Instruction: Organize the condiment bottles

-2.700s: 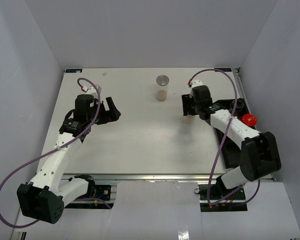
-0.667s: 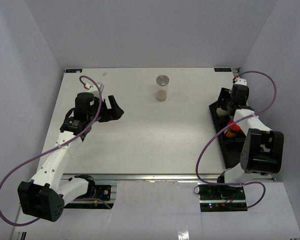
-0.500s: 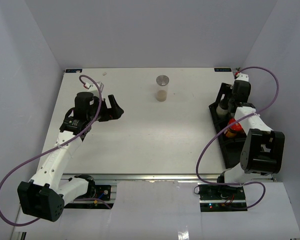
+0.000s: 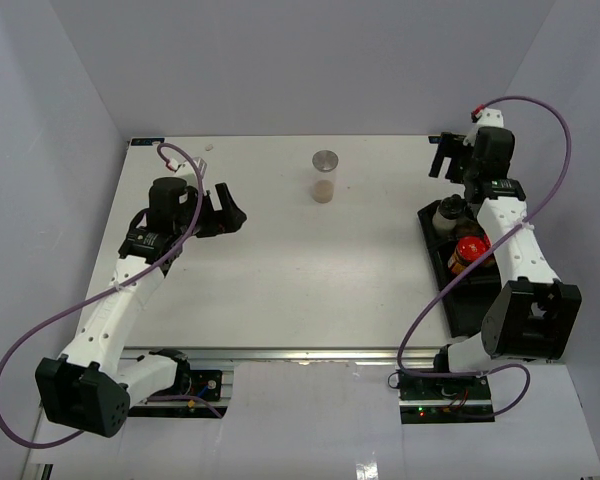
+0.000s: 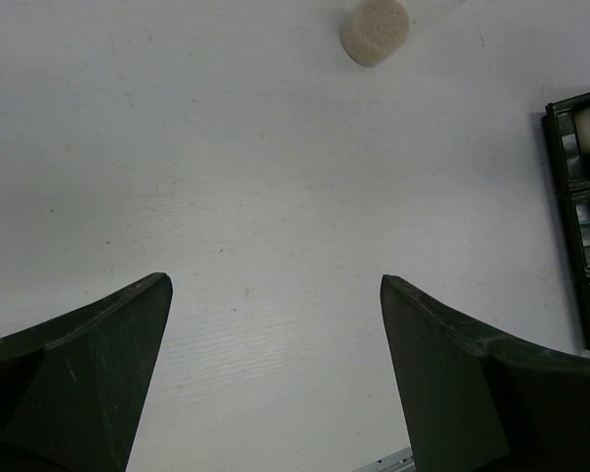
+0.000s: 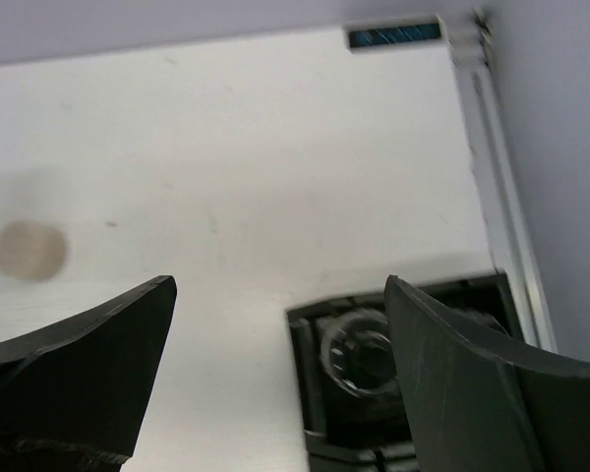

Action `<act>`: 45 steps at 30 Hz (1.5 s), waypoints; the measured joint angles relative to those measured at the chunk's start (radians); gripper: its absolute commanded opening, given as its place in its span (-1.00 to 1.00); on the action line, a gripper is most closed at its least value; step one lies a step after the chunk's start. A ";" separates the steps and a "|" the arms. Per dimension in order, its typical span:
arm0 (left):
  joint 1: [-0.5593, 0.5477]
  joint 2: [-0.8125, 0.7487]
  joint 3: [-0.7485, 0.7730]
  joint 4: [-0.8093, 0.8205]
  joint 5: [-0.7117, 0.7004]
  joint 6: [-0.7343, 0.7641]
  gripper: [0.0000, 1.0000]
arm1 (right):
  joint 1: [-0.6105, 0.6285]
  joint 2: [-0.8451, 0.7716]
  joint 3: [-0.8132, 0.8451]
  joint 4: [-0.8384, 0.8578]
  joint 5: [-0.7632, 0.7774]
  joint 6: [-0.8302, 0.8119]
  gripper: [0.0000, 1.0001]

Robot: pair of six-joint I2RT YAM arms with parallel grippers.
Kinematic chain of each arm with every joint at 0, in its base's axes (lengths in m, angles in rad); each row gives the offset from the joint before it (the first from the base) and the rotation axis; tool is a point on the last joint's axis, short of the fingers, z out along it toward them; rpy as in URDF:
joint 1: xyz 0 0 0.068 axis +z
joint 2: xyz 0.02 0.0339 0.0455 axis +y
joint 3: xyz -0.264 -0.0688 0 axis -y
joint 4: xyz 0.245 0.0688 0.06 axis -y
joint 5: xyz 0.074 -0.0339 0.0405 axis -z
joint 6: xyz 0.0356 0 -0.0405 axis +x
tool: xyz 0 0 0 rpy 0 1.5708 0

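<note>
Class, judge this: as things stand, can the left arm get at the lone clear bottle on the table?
Probably yes: the left hand is open, and only bare table lies between it and the clear bottle, which stands alone.

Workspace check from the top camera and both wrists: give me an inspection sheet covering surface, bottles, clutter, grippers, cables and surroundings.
Surface: white table, with a long black tray along its right edge.
Job's things: clear bottle with silver lid upright, alone at the far centre; dark-capped bottle in the tray's far end compartment; red-capped bottle in the next one; a fourth partly seen beside the dark-capped one, and the right arm covers part of the tray.
Clutter: a small pale scrap on the far left of the table.
Grippers: left gripper open, empty, over the table's left part; right gripper open, empty, above the far right corner.
Cables: a purple cable loops off each arm, touching no bottle.
Surroundings: pale walls on three sides.
</note>
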 measured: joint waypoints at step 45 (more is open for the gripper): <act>0.000 -0.069 -0.032 -0.023 0.037 0.031 0.96 | 0.523 0.679 0.655 -0.131 -0.006 -0.222 0.80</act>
